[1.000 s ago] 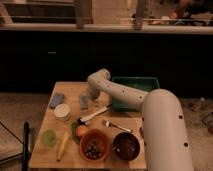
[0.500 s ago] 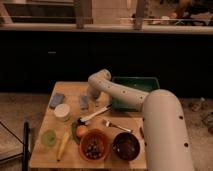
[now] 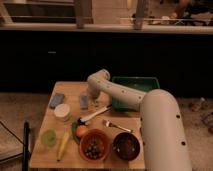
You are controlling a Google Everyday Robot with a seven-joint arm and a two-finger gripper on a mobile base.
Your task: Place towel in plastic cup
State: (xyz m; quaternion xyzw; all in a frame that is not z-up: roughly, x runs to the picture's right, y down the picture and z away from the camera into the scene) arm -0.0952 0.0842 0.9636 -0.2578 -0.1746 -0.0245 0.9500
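Gripper (image 3: 93,101) low over table (image 3: 70,89) centre-back, jaw state can't tell; towel (image 3: 57,99) near left edge, well apart from gripper; cup (image 3: 84,101) just beside gripper; bin (image 3: 134,82) back right; front crowded: bowls (image 3: 94,145), fork (image 3: 117,126), banana (image 3: 63,145).

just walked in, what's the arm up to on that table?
The robot's arm reaches over the wooden table, with the gripper hanging down near the far middle, right beside a small grey plastic cup. It is not holding the towel. Around it sit a green bin, a white cup, an orange bowl, a dark bowl and a fork.
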